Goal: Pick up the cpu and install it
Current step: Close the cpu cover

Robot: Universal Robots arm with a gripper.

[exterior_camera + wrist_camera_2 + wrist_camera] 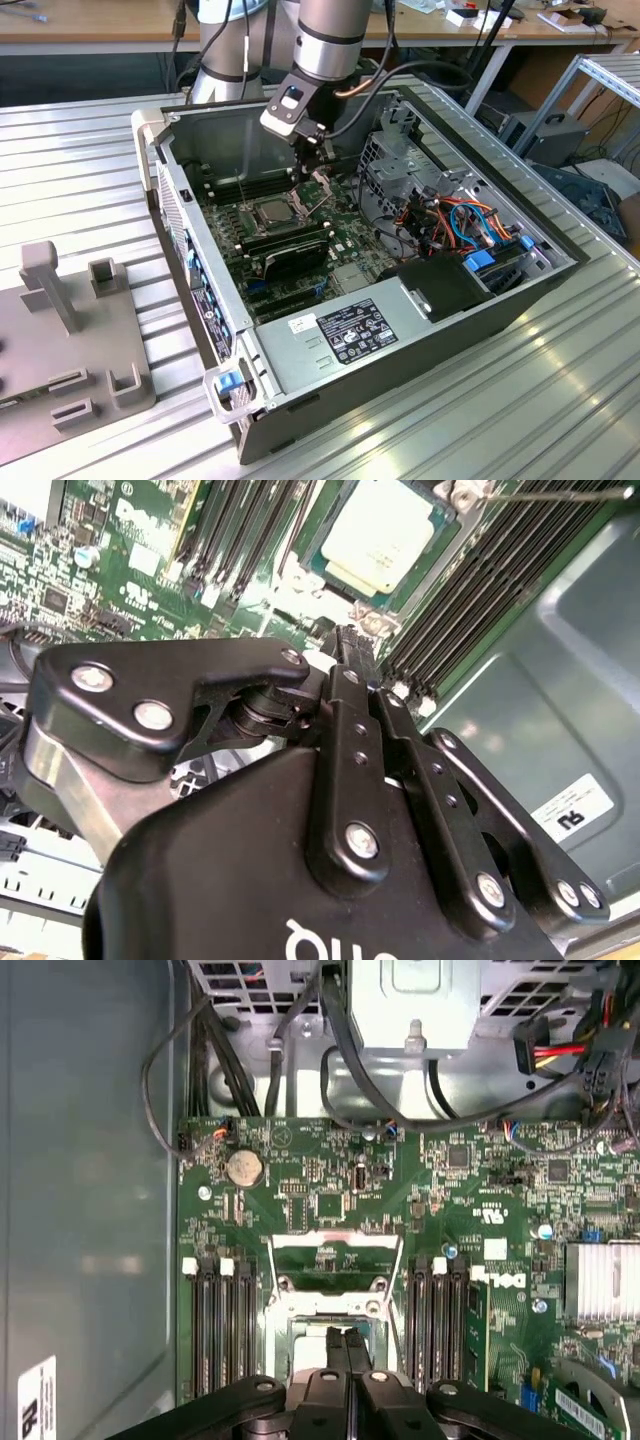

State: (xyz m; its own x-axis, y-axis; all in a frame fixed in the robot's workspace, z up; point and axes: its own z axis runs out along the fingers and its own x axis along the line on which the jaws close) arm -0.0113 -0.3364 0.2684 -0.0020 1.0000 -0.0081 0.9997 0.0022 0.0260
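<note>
The cpu (272, 212) is a small square chip with a dull silver top (385, 535), lying flat in the socket on the green motherboard (345, 235) inside the open computer case. My gripper (311, 168) hangs just above the board beside the socket, toward the case's back wall. In both wrist views its black fingers are pressed together with nothing between them (347, 638) (345, 1336). The shiny hinged socket frame (335, 1252) is swung open beyond the fingertips. In the first wrist view the fingers cover part of the socket.
A long black expansion card (290, 252) lies across the board near the socket. Memory slots (225, 1320) flank the socket on both sides. The power supply (350, 335), cable bundles (455, 225) and the case walls (185, 215) hem the space in. A grey fixture (60, 340) sits outside the case.
</note>
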